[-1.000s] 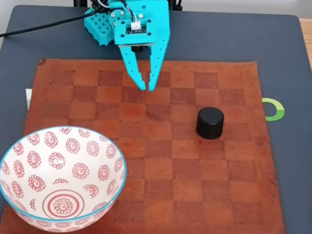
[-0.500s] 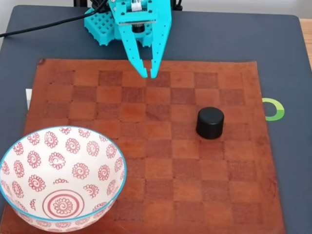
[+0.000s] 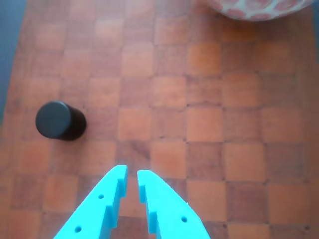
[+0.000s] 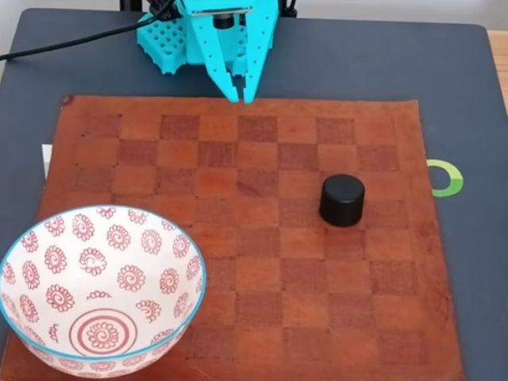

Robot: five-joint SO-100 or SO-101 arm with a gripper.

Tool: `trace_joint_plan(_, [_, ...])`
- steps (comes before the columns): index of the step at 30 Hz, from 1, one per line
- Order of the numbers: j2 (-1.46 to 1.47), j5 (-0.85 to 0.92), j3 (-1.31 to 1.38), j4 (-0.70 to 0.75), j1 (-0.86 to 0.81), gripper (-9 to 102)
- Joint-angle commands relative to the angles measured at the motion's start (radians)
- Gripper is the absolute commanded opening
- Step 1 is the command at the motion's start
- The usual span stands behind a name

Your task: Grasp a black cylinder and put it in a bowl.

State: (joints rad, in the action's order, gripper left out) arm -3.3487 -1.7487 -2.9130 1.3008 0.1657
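Here one black cylinder (image 4: 342, 200), one bowl (image 4: 99, 290), one nearly closed, empty claw (image 4: 240, 97).

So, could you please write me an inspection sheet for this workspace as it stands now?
Surface: brown checkered mat on a dark table.
Job's things: black cylinder upright on the mat, apart from the bowl, which holds nothing.
Clutter: green ring mark right of the mat in the fixed view.
Gripper: gripper nearly shut, holding nothing, above the mat's far edge.
Cables: black cable to the arm.
Surroundings: pale surface behind the table, light wood at the right edge of the fixed view.
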Motion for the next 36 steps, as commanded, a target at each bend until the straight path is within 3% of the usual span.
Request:
trace_joint_plan(1, [0.109, 0.009, 0.11, 0.021, -0.032, 1])
trace_joint_plan(16, [0.94, 0.064, 0.611, 0.017, -0.023, 1])
trace_joint_plan(27, [1.324, 0.043, 0.864, 0.063, 0.127, 1])
trace_joint_plan(36, [1.536, 0.008, 1.035, 0.061, 0.285, 29])
